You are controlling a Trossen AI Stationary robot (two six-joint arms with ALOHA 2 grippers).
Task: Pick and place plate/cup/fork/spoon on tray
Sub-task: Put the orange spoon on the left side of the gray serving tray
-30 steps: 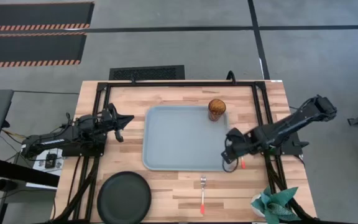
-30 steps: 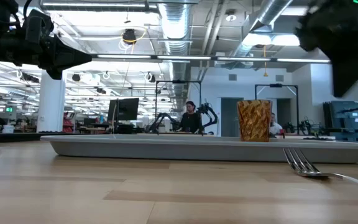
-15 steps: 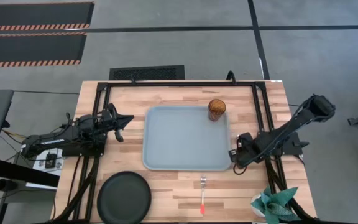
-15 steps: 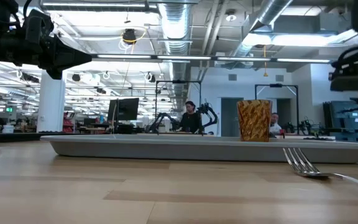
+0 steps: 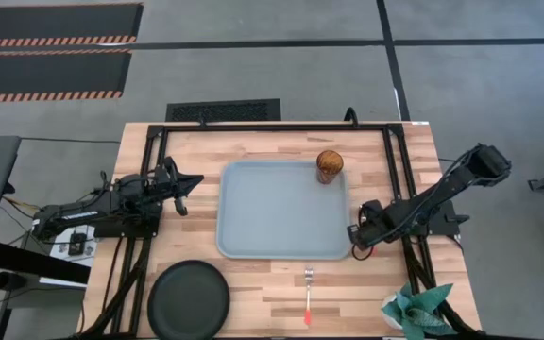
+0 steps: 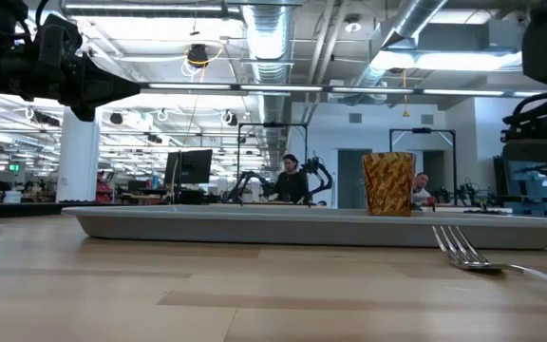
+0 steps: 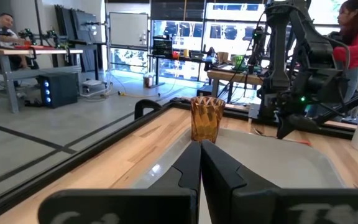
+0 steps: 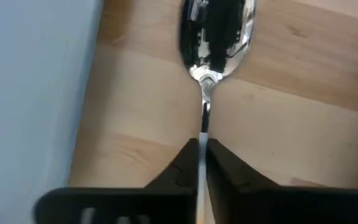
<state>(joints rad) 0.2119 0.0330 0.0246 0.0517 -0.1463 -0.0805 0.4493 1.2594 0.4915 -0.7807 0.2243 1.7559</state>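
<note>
One thing of the four is already on the tray [image 5: 253, 217]: the cup [image 5: 329, 166], which is stood in the tray's far right corner. The other three are still off it. The plate [image 5: 189, 299] is seen on the wood past the tray's near left corner. The fork [image 5: 308, 293] is laid just past the tray's near edge, with its tines turned toward the tray. The spoon [image 8: 216, 31] is just beside the tray's right edge, near the near right corner.

A change can be seen from a second ago. Back then the right gripper [image 5: 357, 236] was held over the tray's near right corner, and a bit of orange-red handle was showing beside it. Now the gripper has been moved off the tray to its right side and brought down on the spoon. In the right wrist view its two fingers [image 8: 185, 163] are pressed together on the thin silver neck of the spoon, so the spoon is taken to be gripped. It cannot be told if the spoon has been lifted yet.

This likely means the spoon is the thing being picked now. Next it would need to be carried over the low rim onto the tray.

The left gripper [image 5: 182, 184] is kept waiting to the left of the tray, with its fingers closed and nothing held.
</note>
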